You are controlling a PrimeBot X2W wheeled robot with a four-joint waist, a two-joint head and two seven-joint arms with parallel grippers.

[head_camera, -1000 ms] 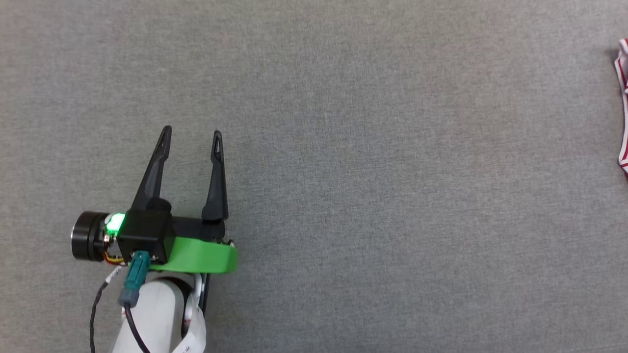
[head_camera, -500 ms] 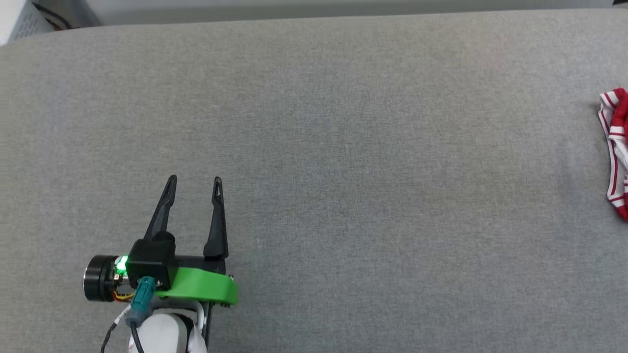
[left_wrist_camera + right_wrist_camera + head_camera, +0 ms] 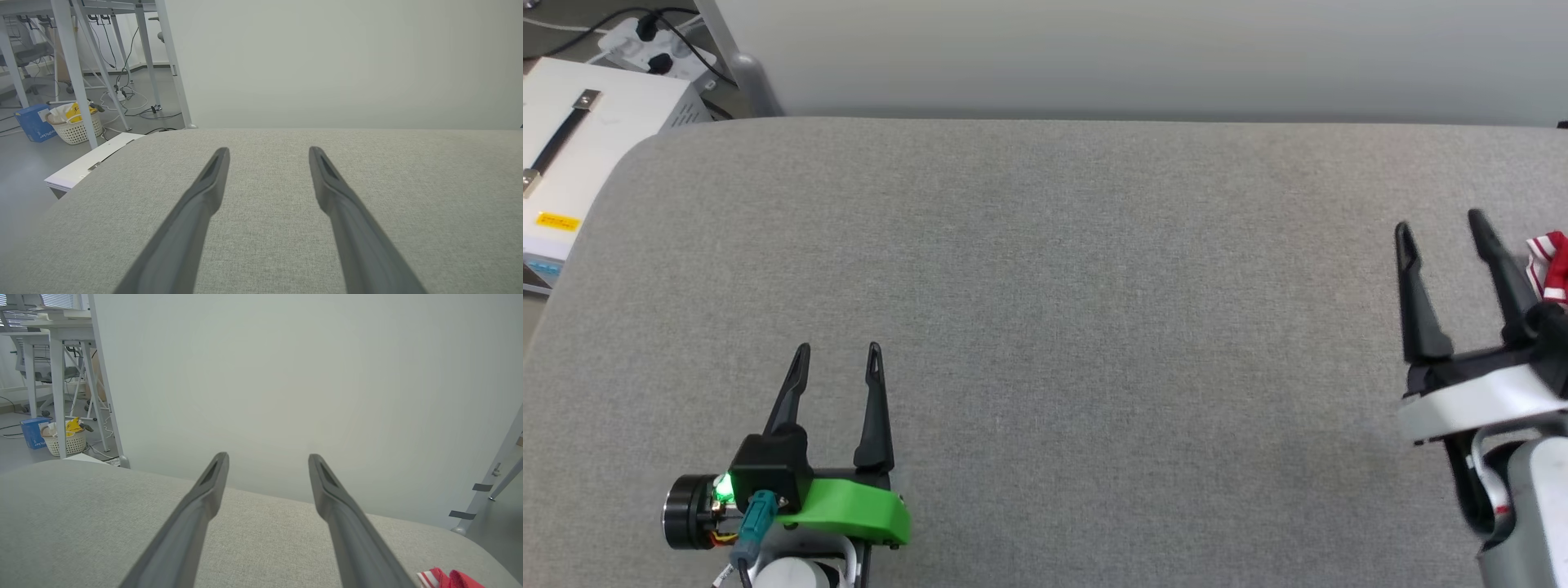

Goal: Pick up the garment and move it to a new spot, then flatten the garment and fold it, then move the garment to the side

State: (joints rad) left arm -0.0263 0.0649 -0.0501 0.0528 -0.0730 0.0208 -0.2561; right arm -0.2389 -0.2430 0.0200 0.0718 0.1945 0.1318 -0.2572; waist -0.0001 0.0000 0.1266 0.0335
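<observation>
The garment (image 3: 1550, 263), red with red-and-white striped trim, lies bunched at the right edge of the grey table; most of it is cut off by the head view's border. A small red corner of the garment (image 3: 445, 578) shows at the bottom right of the right wrist view. My right gripper (image 3: 1440, 226) hovers open just left of it, its nearer finger almost at the trim. My left gripper (image 3: 838, 353) stands open over the near left of the table, far from the garment. Both pairs of fingers (image 3: 212, 179) (image 3: 212, 482) hold nothing.
The grey fabric table (image 3: 1045, 286) ends at a pale wall behind. A white box (image 3: 572, 155) with a handle and a power strip (image 3: 645, 41) sit off the far left corner. Desk legs, cables and a basket (image 3: 75, 124) stand on the floor to the left.
The head camera has tilted up, bringing the table's far edge, wall and white box into view. My right gripper has come into view next to the garment. The left gripper stays open.
</observation>
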